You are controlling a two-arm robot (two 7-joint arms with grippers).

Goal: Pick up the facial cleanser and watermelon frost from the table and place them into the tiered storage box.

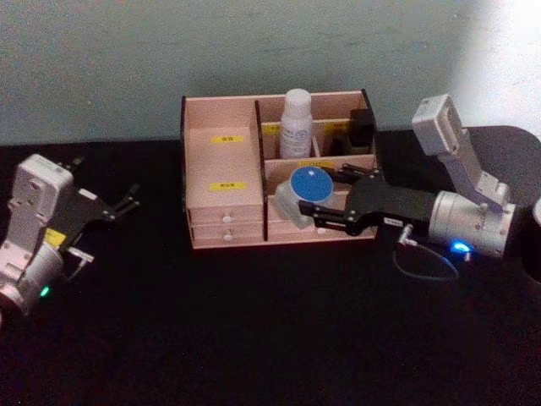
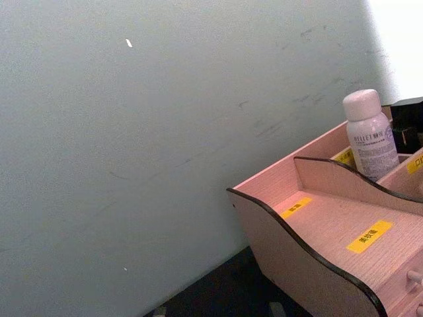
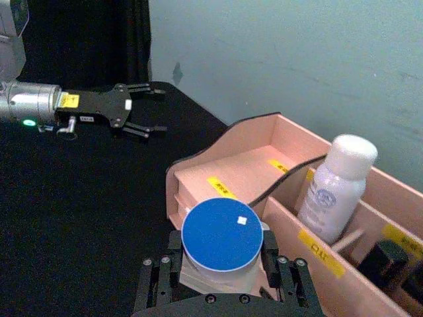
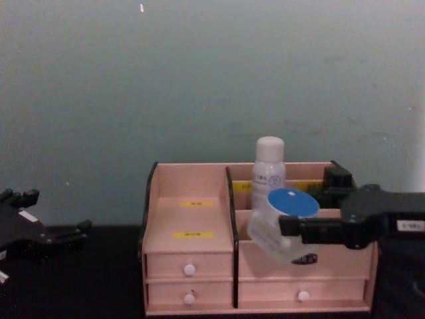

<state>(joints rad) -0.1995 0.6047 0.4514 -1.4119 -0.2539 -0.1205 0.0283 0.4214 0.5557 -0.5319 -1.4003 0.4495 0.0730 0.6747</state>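
Storage box (image 1: 221,182) of pale wood with dark trim, tiered, sits at the back of a black bench (image 1: 254,338) against a grey-green wall. A white bottle with a white cap (image 1: 296,123) stands upright in its rear compartment. The right pincer (image 1: 325,203) reaches in from the box's right side, clamped on a pale container with a round blue lid (image 1: 309,183), holding it tilted at the box's front right compartment, above the drawers. Whether it touches the box I cannot tell. The left pincer (image 1: 127,199) rests well to the box's left, low over the bench, fingers apart and holding nothing.
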